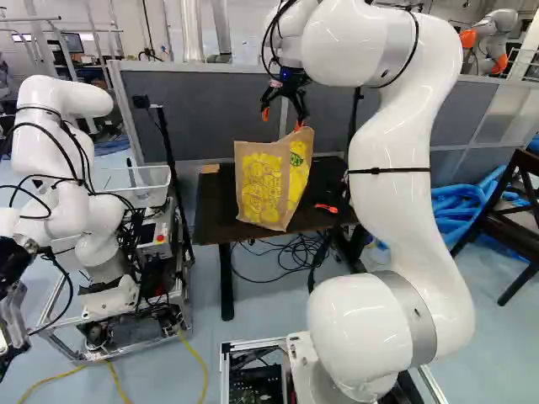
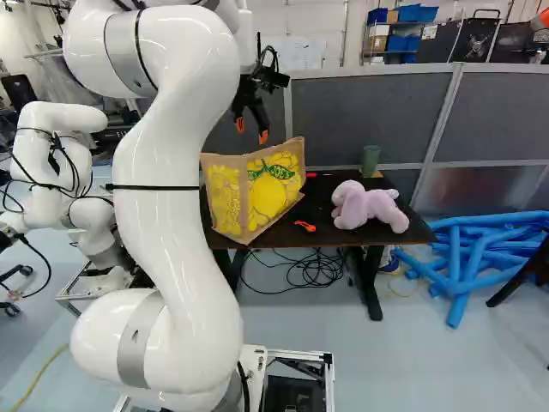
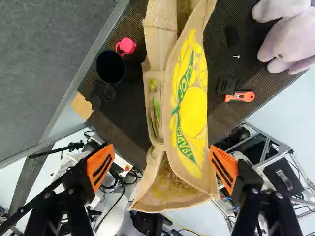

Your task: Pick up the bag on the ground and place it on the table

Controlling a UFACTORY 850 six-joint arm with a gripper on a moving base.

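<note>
1. End effector (image 1: pixel 282 119): fingers wide apart, holding nothing, upper middle of the left base view.
2. Bag (image 1: pixel 268 181): just below, standing on the bench (image 1: pixel 212 206), near that view's centre.
3. Lift and placing look done; probably only backing the arm away is left.

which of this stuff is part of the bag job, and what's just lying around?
Job:
- bag, on the table
- table
- gripper, open over the bag

Just lying around:
- plush toy
- orange-handled tool
- dark cup
- pink piece beside the cup
- blue tubes on the floor
</note>
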